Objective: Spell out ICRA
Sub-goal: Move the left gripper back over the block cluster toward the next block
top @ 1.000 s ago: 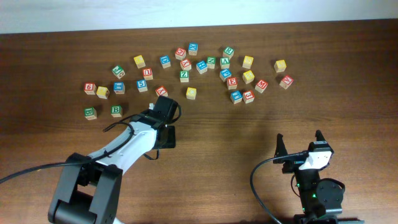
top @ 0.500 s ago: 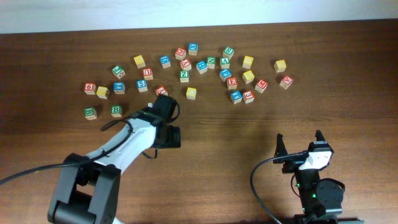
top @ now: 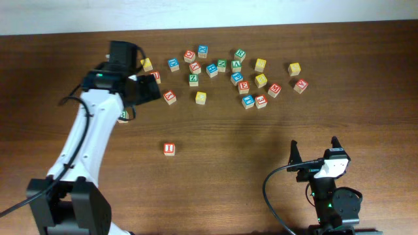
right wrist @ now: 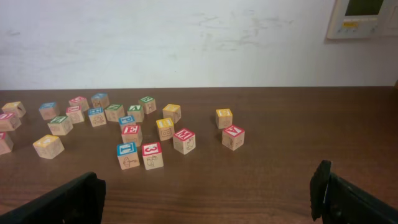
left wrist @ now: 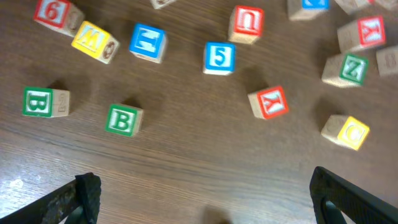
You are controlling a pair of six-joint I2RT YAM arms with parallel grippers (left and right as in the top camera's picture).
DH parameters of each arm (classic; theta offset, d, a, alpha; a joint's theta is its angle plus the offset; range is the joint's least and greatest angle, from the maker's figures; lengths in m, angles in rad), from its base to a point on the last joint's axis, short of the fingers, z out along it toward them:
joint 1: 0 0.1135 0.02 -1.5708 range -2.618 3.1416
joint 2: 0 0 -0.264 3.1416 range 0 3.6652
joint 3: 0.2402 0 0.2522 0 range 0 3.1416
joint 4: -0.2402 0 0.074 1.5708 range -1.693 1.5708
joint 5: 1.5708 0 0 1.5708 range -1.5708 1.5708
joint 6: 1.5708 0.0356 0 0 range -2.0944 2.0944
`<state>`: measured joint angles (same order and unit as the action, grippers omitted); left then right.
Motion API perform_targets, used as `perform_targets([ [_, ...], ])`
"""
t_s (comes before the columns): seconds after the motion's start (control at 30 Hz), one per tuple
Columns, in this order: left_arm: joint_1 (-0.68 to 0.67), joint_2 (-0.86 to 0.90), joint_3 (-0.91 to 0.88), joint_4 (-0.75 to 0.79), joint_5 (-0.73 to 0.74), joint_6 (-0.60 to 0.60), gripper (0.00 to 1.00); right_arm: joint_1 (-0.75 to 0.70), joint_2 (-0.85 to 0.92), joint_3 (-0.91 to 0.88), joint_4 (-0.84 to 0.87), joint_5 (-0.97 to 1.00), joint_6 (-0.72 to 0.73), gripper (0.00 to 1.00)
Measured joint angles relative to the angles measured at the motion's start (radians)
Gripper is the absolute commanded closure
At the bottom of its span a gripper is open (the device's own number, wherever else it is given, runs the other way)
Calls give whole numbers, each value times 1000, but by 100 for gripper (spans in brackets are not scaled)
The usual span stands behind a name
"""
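Nearest me, my right gripper sits at the near edge of the tabletop, jaws wide apart and holding nothing. Further out, the red I block lies alone, face up, well apart from both arms. Beyond it my left gripper hangs over the left end of the scattered blocks, jaws spread wide and empty. A green B block and a red Y block lie below it.
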<state>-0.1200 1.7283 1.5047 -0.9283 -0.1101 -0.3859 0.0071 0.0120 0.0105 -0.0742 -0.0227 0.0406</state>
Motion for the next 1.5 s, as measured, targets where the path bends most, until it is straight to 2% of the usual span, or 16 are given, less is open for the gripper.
perform_targets([
  [0.27, 160, 0, 0, 11, 97, 0, 1, 0, 0, 0, 0, 0, 0, 2],
  [0.37, 171, 0, 0, 12, 103, 0, 0, 0, 0, 0, 0, 0, 0, 2],
  [0.47, 172, 0, 0, 18, 108, 1, 5, 0, 0, 0, 0, 0, 0, 2],
  [0.63, 172, 0, 0, 19, 111, 0, 0, 0, 0, 0, 0, 0, 0, 2],
  [0.67, 172, 0, 0, 19, 111, 0, 4, 0, 0, 0, 0, 0, 1, 2],
  [0.8, 172, 0, 0, 19, 111, -2, 70, 0, 0, 0, 0, 0, 0, 2],
  [0.83, 172, 0, 0, 19, 111, 0, 94, 0, 0, 0, 0, 0, 0, 2],
  [0.87, 172, 0, 0, 19, 111, 0, 100, 0, 0, 0, 0, 0, 0, 2],
  [1.27, 172, 0, 0, -34, 141, 0, 100, 0, 0, 0, 0, 0, 0, 2],
  [1.5, 126, 0, 0, -37, 183, 0, 92, 0, 0, 0, 0, 0, 0, 2],
])
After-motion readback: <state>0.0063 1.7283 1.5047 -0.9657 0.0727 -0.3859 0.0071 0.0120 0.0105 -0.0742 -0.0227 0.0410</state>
